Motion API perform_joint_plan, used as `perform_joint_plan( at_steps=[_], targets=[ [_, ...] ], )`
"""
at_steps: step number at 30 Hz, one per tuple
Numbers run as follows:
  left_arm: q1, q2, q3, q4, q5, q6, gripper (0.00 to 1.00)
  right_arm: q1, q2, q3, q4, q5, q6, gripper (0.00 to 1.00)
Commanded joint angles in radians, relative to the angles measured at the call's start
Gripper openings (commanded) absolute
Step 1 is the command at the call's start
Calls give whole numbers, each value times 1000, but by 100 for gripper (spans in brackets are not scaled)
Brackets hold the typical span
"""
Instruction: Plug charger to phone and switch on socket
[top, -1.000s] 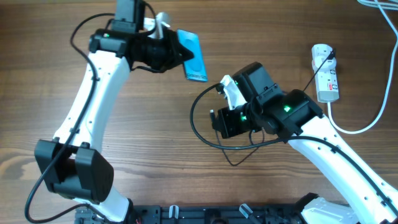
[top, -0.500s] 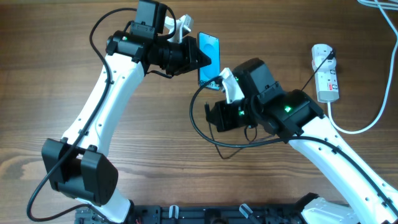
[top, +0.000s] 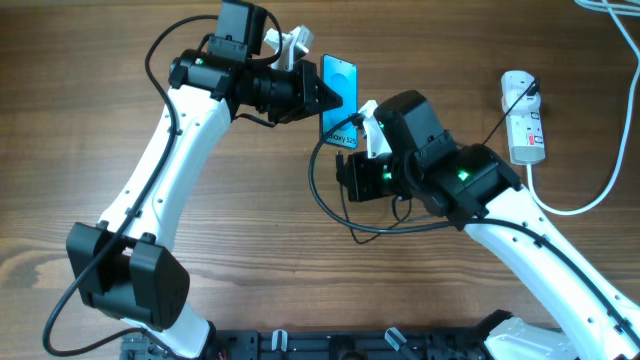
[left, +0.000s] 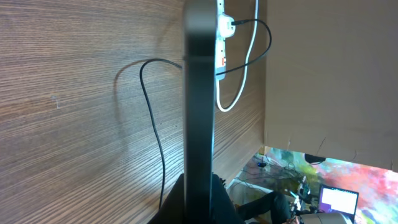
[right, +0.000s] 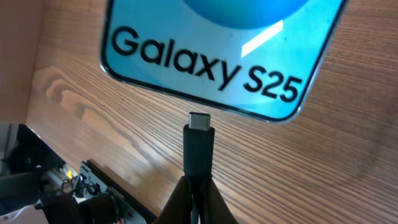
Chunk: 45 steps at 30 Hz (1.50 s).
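My left gripper (top: 318, 97) is shut on the phone (top: 339, 98), holding it above the table with its cyan screen up; in the left wrist view the phone (left: 199, 93) shows edge-on. My right gripper (top: 362, 128) is shut on the charger's connector end (right: 199, 146), which points at the phone's "Galaxy S25" short edge (right: 217, 62) with a small gap between them. The charger's thin black cable (top: 330, 215) loops below my right arm and runs to its black plug (top: 531, 88) in the white socket (top: 524, 130) at the right.
The socket's thick white lead (top: 600, 190) curves along the table's right edge. Both arms crowd the upper middle of the wooden table. A dark rail (top: 330, 345) runs along the front edge.
My left gripper carried the phone right and turned it toward my right gripper. My right gripper moved forward, bringing the connector close to the phone's short edge.
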Motion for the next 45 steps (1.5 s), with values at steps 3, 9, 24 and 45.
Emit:
perform_joint_plan(
  at_steps=[3,9,24,45],
  targets=[
    [8,-28,1,3,38,48,4,3,-20,24,7,-3,-5,4],
    [8,-28,1,-5,39,48,4,3,-19,24,-5,21,-4,4],
    [8,-28,1,-8,65,48,4,3,-19,24,11,18,24,4],
    [7,-28,1,-8,84,70,4,3,-20,24,17,16,27,4]
  ],
)
